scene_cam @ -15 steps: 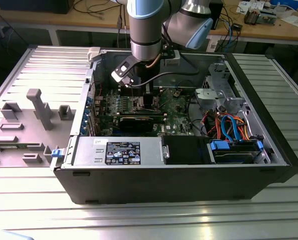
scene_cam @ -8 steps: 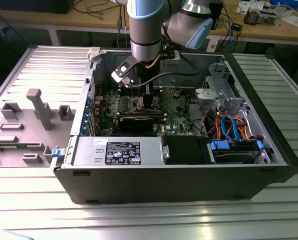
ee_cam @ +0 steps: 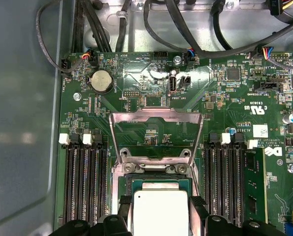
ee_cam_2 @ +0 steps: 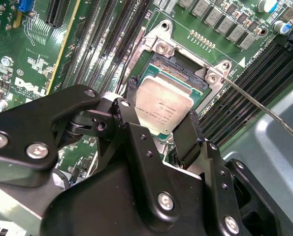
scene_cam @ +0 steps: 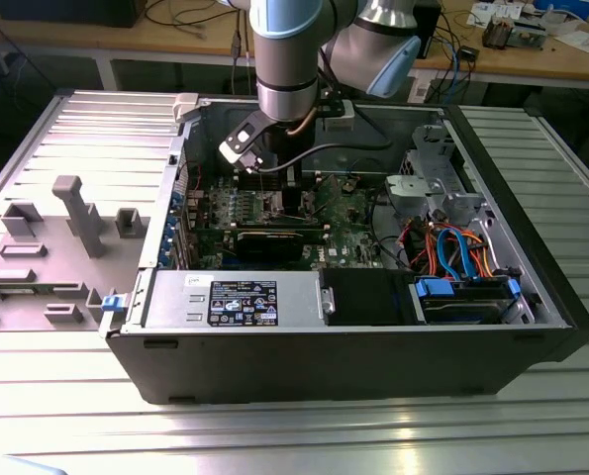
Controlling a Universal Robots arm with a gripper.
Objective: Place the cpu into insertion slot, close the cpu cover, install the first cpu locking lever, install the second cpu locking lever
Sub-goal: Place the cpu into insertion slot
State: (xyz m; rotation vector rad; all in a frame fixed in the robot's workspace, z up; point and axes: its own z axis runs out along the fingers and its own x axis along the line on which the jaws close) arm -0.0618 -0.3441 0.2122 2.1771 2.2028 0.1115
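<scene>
Gripper (ee_cam_2: 161,112) clamped on cpu (ee_cam_2: 166,98) at two opposite edges; cpu held level directly over insertion slot (ee_cam_2: 178,68), seating unclear; cpu cover (ee_cam: 156,116) swung open beside insertion slot; locking lever (ee_cam_2: 257,104) unlatched, angled away from insertion slot

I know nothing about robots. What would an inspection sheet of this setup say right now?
Surface: ribbed metal table with an open case on it.
Job's things: cpu over the slot; cover raised; one lever sticking out, unlatched.
Clutter: grey fixtures at the exterior view's left.
Grippers: gripper shut on the cpu.
Cables: orange and blue cables inside the case.
Surroundings: wooden bench behind, littered with items.
</scene>
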